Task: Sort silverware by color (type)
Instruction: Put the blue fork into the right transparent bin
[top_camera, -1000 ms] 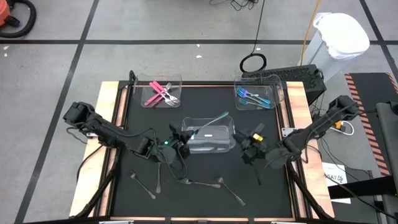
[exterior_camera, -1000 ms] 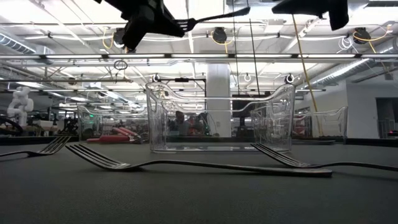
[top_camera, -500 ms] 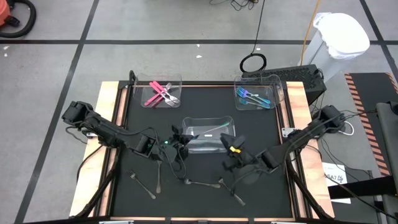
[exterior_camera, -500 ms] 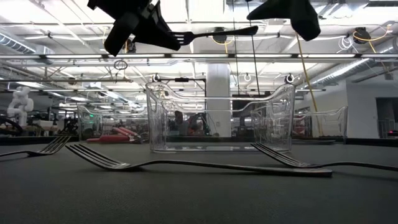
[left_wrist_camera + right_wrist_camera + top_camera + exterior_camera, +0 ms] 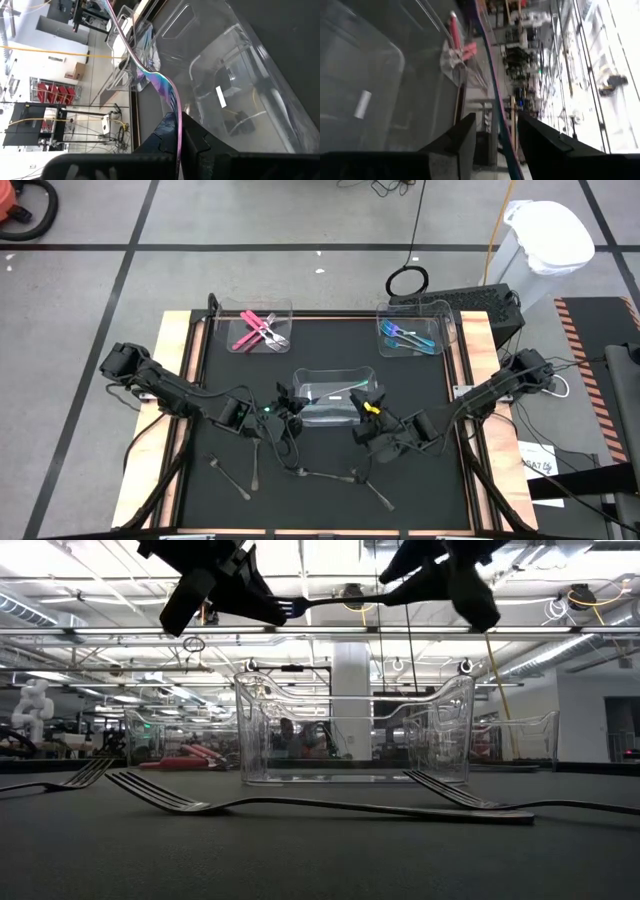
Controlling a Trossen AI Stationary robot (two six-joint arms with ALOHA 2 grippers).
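Note:
An iridescent blue-teal fork (image 5: 335, 389) hangs in the air above the middle clear bin (image 5: 345, 412), with my left gripper (image 5: 292, 402) shut on it. Its handle (image 5: 350, 600) runs nearly level toward my right gripper (image 5: 425, 580). My right gripper is open, and its fingers (image 5: 465, 137) stand on either side of the handle's free end (image 5: 492, 80), with a gap showing. Pink silverware (image 5: 258, 330) lies in the far left bin and blue silverware (image 5: 405, 337) in the far right bin. Grey forks (image 5: 320, 474) lie on the mat near the front edge. My left gripper pinches the fork's tine end (image 5: 176, 125) between its two fingers, coming from the table's left and slanting slightly down. The fingers lie along the fork. The fork is lifted clear, nearly level, its handle sticking out over the middle bin.
More grey forks (image 5: 230, 477) (image 5: 372, 488) lie on the black mat near the front edge, below both arms. Three clear bins stand at the far left (image 5: 285, 308), the far right (image 5: 440, 310) and the middle. Wooden rails (image 5: 180, 380) border the mat.
My right gripper has come from the table's right side toward the fork's handle end, sinking a little and rolling, until its fingers straddle the handle. My left gripper has stayed in place but turned, and the fork's handle has dropped from slanting upward to nearly level.

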